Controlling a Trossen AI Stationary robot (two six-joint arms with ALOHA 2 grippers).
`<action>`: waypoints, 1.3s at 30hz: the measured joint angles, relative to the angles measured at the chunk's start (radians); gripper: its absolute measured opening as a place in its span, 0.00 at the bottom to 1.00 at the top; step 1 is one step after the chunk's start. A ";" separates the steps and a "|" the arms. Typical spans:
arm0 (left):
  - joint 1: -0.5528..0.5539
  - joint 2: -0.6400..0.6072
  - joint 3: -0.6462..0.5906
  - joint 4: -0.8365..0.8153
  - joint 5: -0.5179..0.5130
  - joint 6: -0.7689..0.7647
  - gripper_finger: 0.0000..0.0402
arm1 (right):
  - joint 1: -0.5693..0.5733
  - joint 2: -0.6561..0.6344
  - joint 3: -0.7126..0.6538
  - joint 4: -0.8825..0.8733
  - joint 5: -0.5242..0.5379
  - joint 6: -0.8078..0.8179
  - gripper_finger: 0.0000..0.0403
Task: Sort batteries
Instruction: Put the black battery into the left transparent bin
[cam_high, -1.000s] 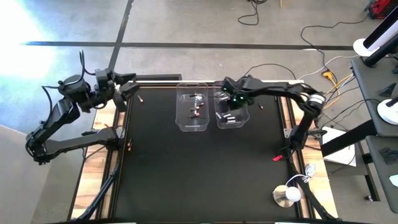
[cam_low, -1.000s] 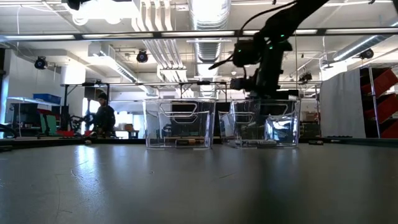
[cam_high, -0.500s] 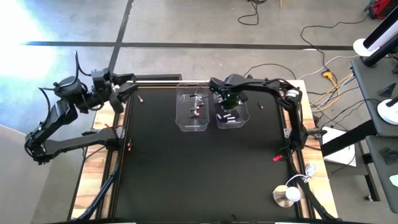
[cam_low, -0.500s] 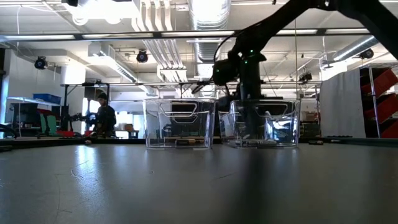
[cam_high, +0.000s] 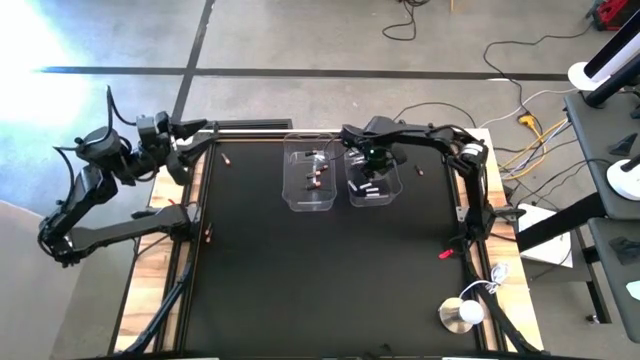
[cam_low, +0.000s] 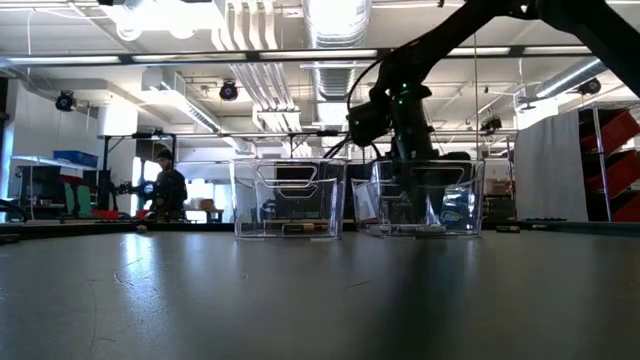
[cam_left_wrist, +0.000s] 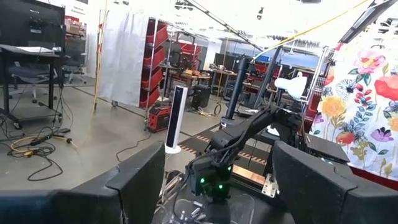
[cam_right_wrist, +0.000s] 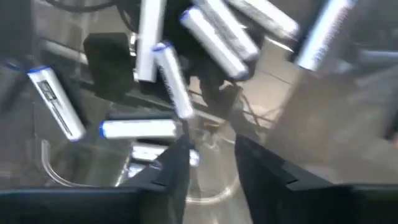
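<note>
The right gripper (cam_high: 372, 168) is dipped down into a clear bin (cam_high: 374, 180) near the twelve o'clock side of the black table (cam_high: 320, 270). In the right wrist view its two dark fingers (cam_right_wrist: 174, 165) stand a little apart, with a small gap between them. Nothing is held between them. Just past the fingertips lie the silvery-white batteries (cam_right_wrist: 138, 129), some with blue ends. They lie loose, pointing every which way, on the bottom of that bin.

At nine o'clock from this bin, just beside it, stands a second clear bin (cam_high: 310, 178). It holds the dark reddish batteries (cam_high: 317, 172). From the low camera both bins stand side by side and upright, and the right arm comes down into the one on the right (cam_low: 420, 195).

One small reddish battery (cam_high: 419, 172) lies on the table at three o'clock from the bins. Another (cam_high: 227, 159) lies near the table's ten o'clock corner.

The left gripper (cam_high: 195, 143) waits up at that ten o'clock corner, off the mat's edge. Its wide dark fingers (cam_left_wrist: 140, 180) are spread far apart and hold nothing.

Far behind the table, a person (cam_low: 167, 188) stands in the room.
</note>
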 joint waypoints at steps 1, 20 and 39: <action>0.000 -0.003 0.000 0.000 0.000 -0.004 0.68 | -0.004 -0.014 0.000 0.010 0.015 0.000 0.35; -0.001 -0.005 -0.002 -0.031 0.001 -0.024 0.68 | -0.110 -0.102 -0.014 0.041 0.238 0.056 0.54; 0.000 -0.008 -0.002 -0.066 0.002 0.016 0.68 | -0.116 -0.698 -0.363 0.052 0.233 0.398 0.52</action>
